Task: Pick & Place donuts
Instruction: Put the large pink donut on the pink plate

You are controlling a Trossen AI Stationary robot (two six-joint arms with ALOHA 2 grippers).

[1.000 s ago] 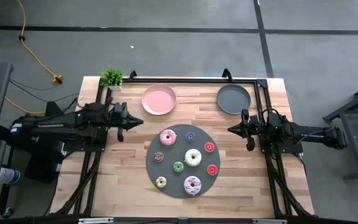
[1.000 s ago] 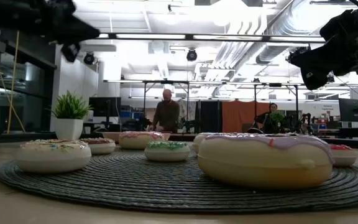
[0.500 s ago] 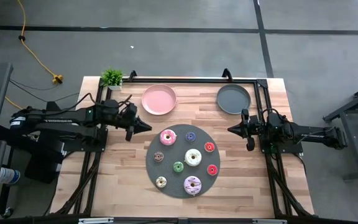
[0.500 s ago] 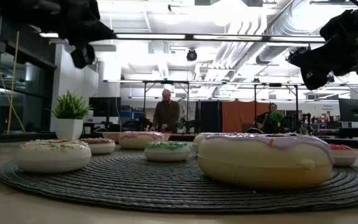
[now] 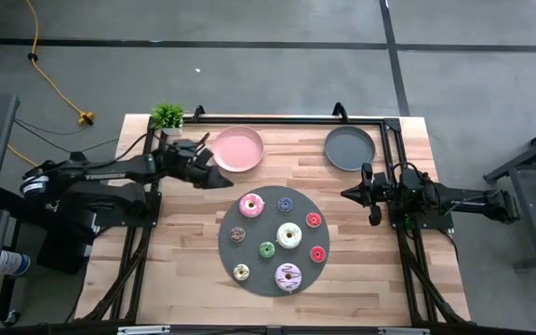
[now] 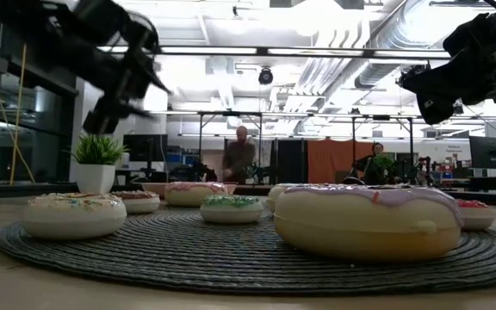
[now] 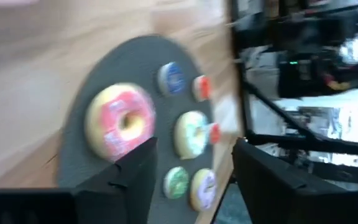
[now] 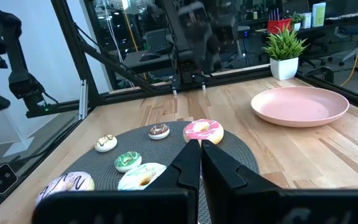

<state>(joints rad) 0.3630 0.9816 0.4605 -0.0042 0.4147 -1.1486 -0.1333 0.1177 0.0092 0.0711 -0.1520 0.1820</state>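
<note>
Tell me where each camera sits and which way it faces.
High: overhead, straight down; both arms flank the dark mat.
Low: tabletop level, across the mat into the room; arms above.
Left wrist: open left claw over the pink donut.
Right wrist: shut right claw, same pink donut, pink plate.

We count nine small ring-shaped toy donuts, all lying flat and apart from one another on the round dark grey woven mat (image 5: 254,233) at the middle of the wooden table.

The three larger ones are the pink-frosted donut (image 5: 251,205) at the mat's far left, the white-frosted donut (image 5: 289,235) near its centre, and the purple-frosted donut (image 5: 288,276) at its near edge.

The smaller ones are a blue donut (image 5: 286,204), two red donuts (image 5: 314,220) (image 5: 317,253) along the right side, a brown donut (image 5: 237,234), a green donut (image 5: 267,249) and a cream donut (image 5: 241,272).
</note>
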